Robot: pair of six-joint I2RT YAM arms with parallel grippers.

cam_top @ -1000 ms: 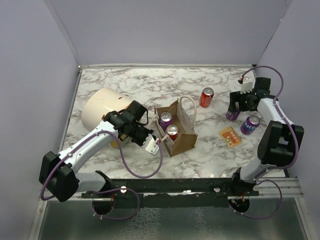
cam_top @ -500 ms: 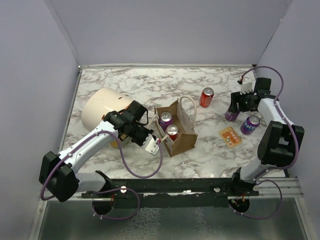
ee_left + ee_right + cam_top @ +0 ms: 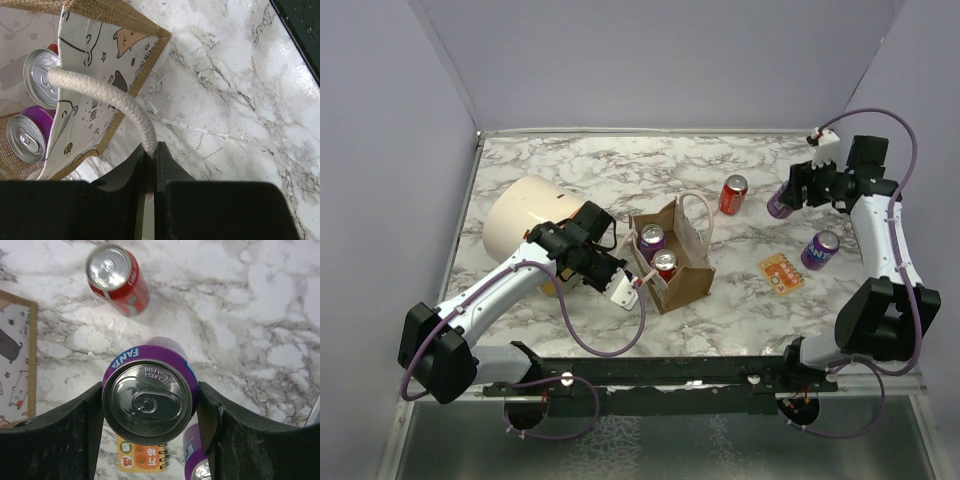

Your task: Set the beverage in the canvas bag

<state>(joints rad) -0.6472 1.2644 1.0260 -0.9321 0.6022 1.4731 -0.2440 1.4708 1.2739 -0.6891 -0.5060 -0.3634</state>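
The tan canvas bag (image 3: 672, 262) stands mid-table with a purple can (image 3: 651, 240) and a red can (image 3: 665, 265) inside; it also shows in the left wrist view (image 3: 95, 85). My left gripper (image 3: 625, 288) is shut on the bag's near rope handle (image 3: 112, 97). My right gripper (image 3: 788, 198) is shut on a purple Fanta can (image 3: 148, 394) and holds it lifted above the table at the right. A red can (image 3: 733, 194) stands on the table between bag and right gripper, seen too in the right wrist view (image 3: 117, 279). Another purple can (image 3: 820, 249) stands at the right.
A large cream cylinder (image 3: 525, 228) lies left of the bag, behind my left arm. An orange notepad (image 3: 781, 272) lies flat at the right, near the standing purple can. Purple walls close the table on three sides.
My right gripper has lifted the purple can off the table and moved it up and back. The left arm and the bag have not moved.
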